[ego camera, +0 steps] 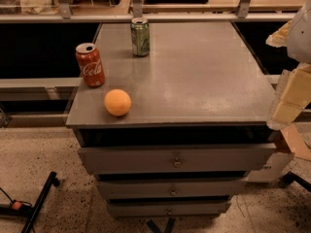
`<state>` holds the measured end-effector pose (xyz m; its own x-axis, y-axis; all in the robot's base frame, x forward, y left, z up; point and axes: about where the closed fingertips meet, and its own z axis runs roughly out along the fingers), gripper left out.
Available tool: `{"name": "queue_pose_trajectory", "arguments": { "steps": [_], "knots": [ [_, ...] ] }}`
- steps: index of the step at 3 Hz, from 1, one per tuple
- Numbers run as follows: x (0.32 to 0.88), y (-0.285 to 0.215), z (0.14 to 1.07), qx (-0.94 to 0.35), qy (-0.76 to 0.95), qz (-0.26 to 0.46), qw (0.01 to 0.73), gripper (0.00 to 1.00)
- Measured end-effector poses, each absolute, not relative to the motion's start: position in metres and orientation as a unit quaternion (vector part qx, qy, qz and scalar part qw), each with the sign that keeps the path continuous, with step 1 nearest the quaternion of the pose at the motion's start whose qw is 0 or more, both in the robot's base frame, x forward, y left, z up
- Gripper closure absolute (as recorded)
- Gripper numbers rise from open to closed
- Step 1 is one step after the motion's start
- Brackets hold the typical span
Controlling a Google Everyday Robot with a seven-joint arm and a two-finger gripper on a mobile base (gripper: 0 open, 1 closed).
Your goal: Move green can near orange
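Note:
The green can (140, 37) stands upright at the back of the grey cabinet top (204, 76), left of the middle. The orange (117, 102) lies near the front left corner of the top, well apart from the green can. My gripper (289, 101) shows as pale cream parts at the right edge of the view, beside the cabinet's front right corner. It is far from both the can and the orange and holds nothing that I can see.
A red cola can (90, 64) stands upright at the left edge, between the green can and the orange. The cabinet has three drawers (175, 159) below. A rail (146, 17) runs behind it. A black stand leg (39, 200) lies on the floor at the left.

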<state>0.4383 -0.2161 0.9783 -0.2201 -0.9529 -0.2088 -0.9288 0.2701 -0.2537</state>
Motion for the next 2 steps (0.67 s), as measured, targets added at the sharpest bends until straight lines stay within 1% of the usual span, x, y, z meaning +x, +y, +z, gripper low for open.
{"name": "queue_pose_trajectory", "arguments": {
  "steps": [1,2],
  "knots": [
    [0.44,-0.216,0.98,-0.6,0.781,-0.039,0.167,0.0],
    [0.467,-0.216,0.988,-0.597,0.779,-0.05,0.188,0.0]
  ]
}}
